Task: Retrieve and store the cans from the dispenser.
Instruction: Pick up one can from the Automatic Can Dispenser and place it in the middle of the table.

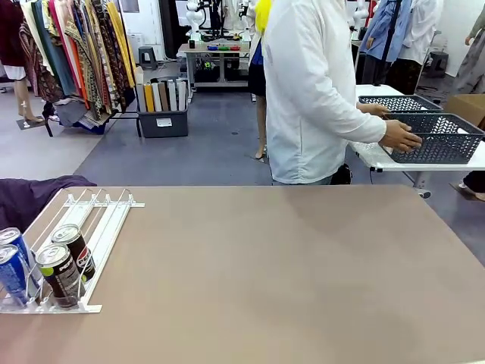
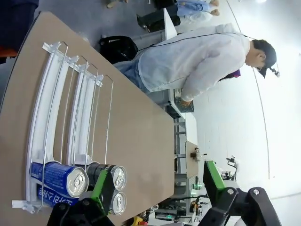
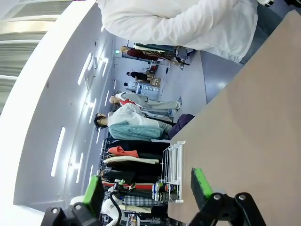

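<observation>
The dispenser [image 1: 98, 216], a sloped white and clear rail rack, lies along the table's left side. Two blue cans [image 1: 11, 262] and two black cans [image 1: 61, 273] stand at its low end against the stops. In the left wrist view the dispenser [image 2: 44, 108] runs up the left side, with blue cans [image 2: 59, 173] and black cans [image 2: 109, 175] at its bottom end. My left gripper [image 2: 157, 184] hangs open above the table, one green pad just in front of the black cans. My right gripper [image 3: 148, 189] is open over bare table, with the dispenser [image 3: 173, 170] far off.
A person in a white shirt [image 1: 311, 91] stands at the table's far side, turned away, with both hands on a dark grey mesh basket [image 1: 439, 140] on a white side table. A dark cloth [image 1: 34, 199] lies behind the dispenser. The brown table [image 1: 288, 265] stretches wide to the right.
</observation>
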You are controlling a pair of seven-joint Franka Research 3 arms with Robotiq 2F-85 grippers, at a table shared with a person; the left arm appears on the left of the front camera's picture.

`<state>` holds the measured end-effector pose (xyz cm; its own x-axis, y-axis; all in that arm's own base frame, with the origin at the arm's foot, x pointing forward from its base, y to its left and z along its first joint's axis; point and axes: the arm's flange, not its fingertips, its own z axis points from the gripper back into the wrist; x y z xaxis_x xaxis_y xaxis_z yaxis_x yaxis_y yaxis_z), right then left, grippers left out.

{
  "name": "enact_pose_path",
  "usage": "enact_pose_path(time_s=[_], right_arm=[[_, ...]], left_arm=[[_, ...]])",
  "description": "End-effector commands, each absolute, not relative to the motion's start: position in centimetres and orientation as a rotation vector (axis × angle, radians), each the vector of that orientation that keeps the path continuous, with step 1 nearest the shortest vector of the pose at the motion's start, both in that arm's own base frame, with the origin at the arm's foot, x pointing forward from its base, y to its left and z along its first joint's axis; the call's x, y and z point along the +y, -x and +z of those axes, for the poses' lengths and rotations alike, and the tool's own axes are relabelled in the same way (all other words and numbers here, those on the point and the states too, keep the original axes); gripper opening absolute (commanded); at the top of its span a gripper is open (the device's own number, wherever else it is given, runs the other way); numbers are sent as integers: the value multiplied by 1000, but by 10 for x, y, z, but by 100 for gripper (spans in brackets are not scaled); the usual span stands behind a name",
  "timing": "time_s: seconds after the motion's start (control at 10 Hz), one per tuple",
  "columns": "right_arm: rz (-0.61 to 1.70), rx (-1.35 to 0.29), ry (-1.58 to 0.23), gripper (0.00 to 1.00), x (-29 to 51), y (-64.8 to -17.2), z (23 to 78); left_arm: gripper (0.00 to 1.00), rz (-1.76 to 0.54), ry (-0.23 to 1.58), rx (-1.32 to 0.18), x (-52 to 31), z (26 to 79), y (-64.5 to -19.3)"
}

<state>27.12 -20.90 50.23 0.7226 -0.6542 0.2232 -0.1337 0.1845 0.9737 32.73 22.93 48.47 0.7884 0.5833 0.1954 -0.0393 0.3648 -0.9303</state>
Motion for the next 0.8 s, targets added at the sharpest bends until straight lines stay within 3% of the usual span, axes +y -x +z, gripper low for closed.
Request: enact_pose_path(time_s=[0.0, 0.3, 0.4, 0.5, 0.7], right_arm=[[-410, -741, -1374, 100, -209, -271, 509], [-410, -741, -1374, 100, -209, -271, 509], [-410, -741, -1374, 100, -209, -271, 509], [-410, -741, -1374, 100, -209, -271, 509], [-410, -741, -1374, 100, -209, -271, 509]], left_arm=[[100, 408, 1143, -570, 233, 487, -325], [100, 425, 1134, -555, 229, 486, -326], [100, 331, 1042, -441, 216, 493, -329], [100, 233, 913, -319, 200, 503, -329], [100, 12, 430, -127, 144, 518, -317]])
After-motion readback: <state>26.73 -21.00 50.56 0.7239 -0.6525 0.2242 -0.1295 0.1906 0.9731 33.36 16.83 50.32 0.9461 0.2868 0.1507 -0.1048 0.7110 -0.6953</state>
